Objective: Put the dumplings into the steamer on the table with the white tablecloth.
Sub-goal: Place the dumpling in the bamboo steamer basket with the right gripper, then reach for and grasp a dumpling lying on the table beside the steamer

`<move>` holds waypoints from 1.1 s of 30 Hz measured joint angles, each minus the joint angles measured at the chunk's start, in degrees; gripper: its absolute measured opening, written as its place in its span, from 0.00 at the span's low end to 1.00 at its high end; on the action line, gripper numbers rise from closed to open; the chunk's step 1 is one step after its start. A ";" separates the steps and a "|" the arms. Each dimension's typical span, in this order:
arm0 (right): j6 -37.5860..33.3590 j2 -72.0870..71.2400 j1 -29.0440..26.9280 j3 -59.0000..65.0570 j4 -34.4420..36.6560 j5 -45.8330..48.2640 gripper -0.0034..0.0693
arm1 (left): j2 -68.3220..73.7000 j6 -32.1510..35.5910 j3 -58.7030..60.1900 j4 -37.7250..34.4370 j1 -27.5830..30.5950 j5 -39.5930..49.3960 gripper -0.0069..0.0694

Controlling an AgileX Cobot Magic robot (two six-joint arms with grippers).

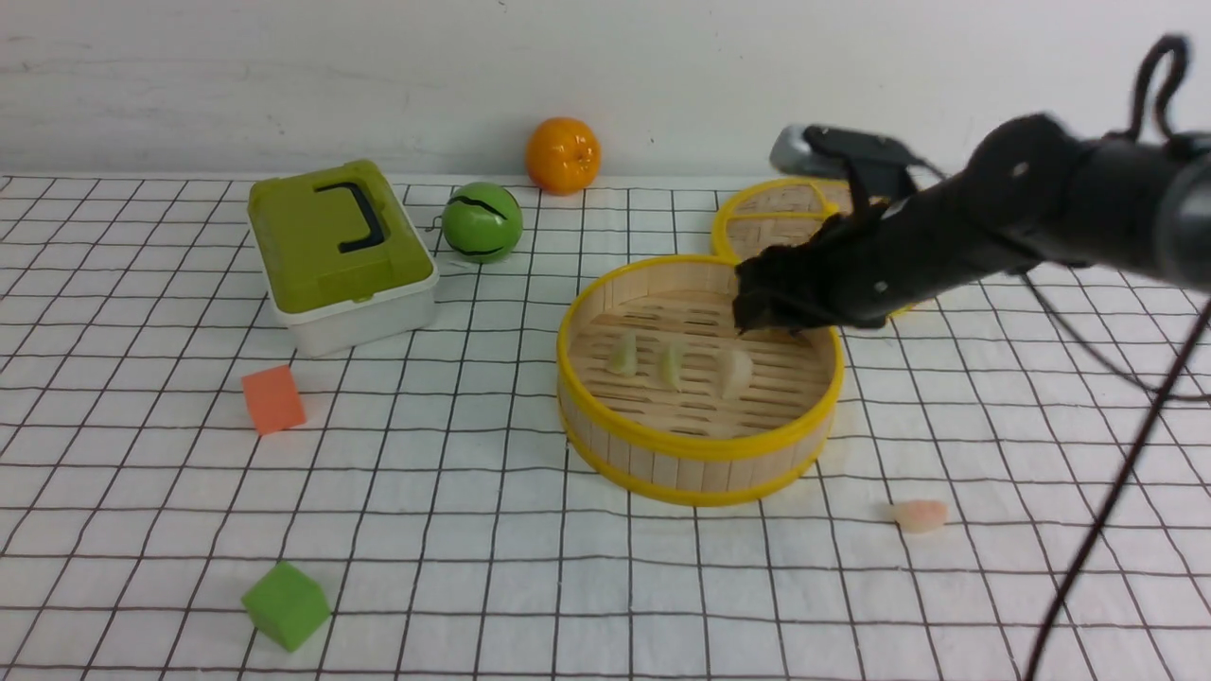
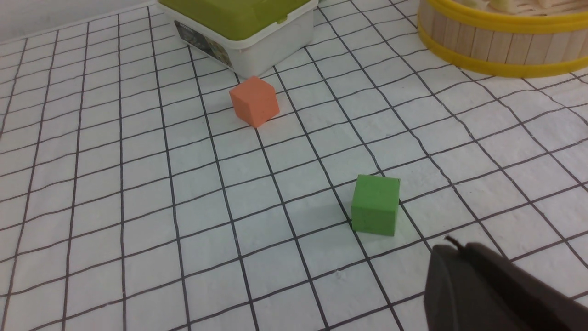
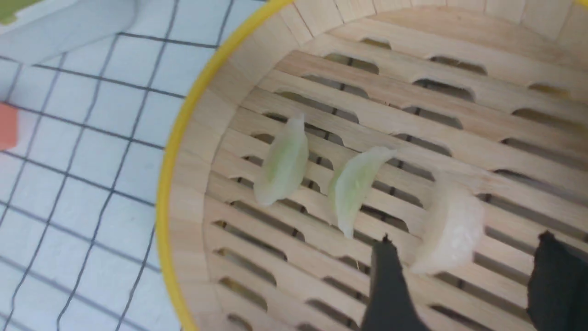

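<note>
The steamer (image 1: 698,473) stands mid-table on the white tablecloth (image 1: 473,492). On its slats lie two pale green dumplings (image 1: 623,357) (image 1: 672,364) and one cream dumpling (image 1: 735,372). A pink dumpling (image 1: 919,515) lies on the cloth to the front right of the steamer. My right gripper (image 1: 749,317) hovers over the steamer's far right side. In the right wrist view the right gripper (image 3: 466,239) is open, with the cream dumpling (image 3: 452,230) lying loose between and just ahead of its fingertips (image 3: 388,285). My left gripper (image 2: 452,250) is shut and empty, high over the cloth near the green cube (image 2: 375,204).
The flat woven lid (image 1: 785,213) lies behind the steamer, under my right arm. A green-lidded box (image 1: 336,246), a green ball (image 1: 482,222) and an orange (image 1: 563,154) stand at the back. An orange cube (image 1: 272,399) and the green cube (image 1: 286,605) lie front left.
</note>
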 joint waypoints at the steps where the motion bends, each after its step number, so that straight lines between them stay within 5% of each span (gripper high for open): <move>1: -1.69 -2.20 -0.85 0.00 -2.10 2.83 0.59 | 0.00 0.00 0.00 0.00 0.00 0.00 0.09; 7: -1.76 -6.47 -6.58 0.01 -13.36 20.41 0.54 | 0.00 -0.07 0.00 0.00 0.00 0.00 0.09; 13: -1.80 -1.77 -8.49 3.33 -16.89 23.95 0.51 | 0.00 -0.13 0.00 0.00 0.00 0.00 0.09; 24: -39.83 4.04 -8.49 4.66 -11.61 21.41 0.56 | 0.00 -0.13 0.00 0.00 0.00 0.25 0.09; 31: -50.08 9.15 -8.49 4.66 -10.40 20.77 0.55 | 0.00 -0.13 0.00 0.00 0.00 0.37 0.09; 33: -50.68 9.65 -8.49 4.59 -10.41 19.12 0.48 | 0.00 -0.13 0.00 0.00 0.00 0.37 0.09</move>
